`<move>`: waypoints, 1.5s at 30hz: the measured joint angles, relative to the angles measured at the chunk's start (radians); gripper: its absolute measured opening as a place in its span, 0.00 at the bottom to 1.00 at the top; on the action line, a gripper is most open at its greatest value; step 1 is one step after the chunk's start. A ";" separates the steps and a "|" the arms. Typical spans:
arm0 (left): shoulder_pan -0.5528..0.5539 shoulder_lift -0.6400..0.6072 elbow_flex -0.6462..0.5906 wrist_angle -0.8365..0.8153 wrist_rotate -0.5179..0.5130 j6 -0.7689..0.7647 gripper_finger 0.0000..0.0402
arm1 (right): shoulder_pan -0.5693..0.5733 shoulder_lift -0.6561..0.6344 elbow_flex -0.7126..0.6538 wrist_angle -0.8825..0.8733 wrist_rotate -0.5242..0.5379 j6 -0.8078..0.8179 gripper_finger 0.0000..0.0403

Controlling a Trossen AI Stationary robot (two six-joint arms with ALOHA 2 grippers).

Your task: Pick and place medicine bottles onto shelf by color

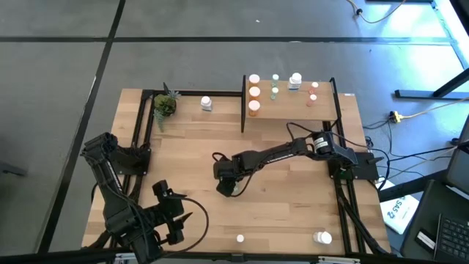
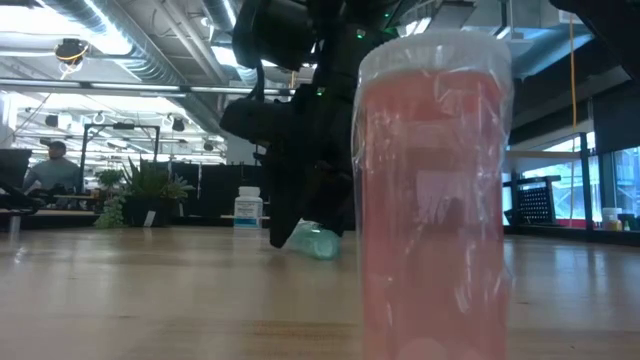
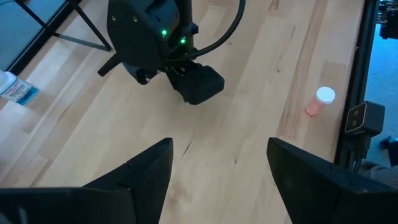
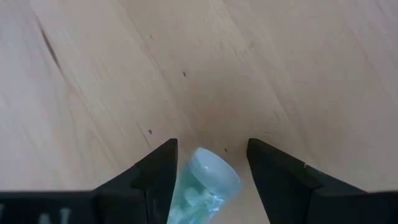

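**Right gripper around a fallen green bottle at mid-table**

In the high view the right arm reaches from the right edge of the table (image 1: 190, 147) toward the centre, and its right gripper (image 1: 229, 187) points down at the wood just below the middle of the frame. The right wrist view shows a green bottle (image 4: 205, 185) with a pale cap lying tilted between the two dark fingers (image 4: 155, 171), at the bottom centre of that picture. The fingers flank it with a little gap showing on each side; whether they press on it I cannot tell. In the low view the same bottle lies on its side on the table under the dark arm, at centre frame.

The left gripper (image 1: 176, 216) sits at the lower left of the high view, fingers apart and holding nothing.

The shelf (image 1: 293, 108) stands at the upper right of centre in the high view. On it are three orange bottles (image 1: 253, 93) in a column at its left end, then green ones, a white one and pinkish ones further right.

Loose bottles on the table: a white bottle (image 1: 207, 103) at upper centre beside a small plant (image 1: 165, 105), a white-capped bottle (image 1: 322, 237) at lower right, and a pinkish bottle (image 2: 432, 200) filling the foreground of the low view.
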 joint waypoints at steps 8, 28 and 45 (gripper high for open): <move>0.000 0.000 0.000 0.000 0.000 0.000 0.63 | 0.000 0.001 0.000 -0.010 -0.003 0.040 0.50; 0.000 0.000 0.000 0.000 0.000 0.000 0.63 | 0.003 0.004 0.054 -0.084 0.078 0.075 0.50; 0.000 0.000 0.000 0.000 0.031 0.027 0.63 | 0.050 0.001 0.114 -0.168 0.077 0.182 0.50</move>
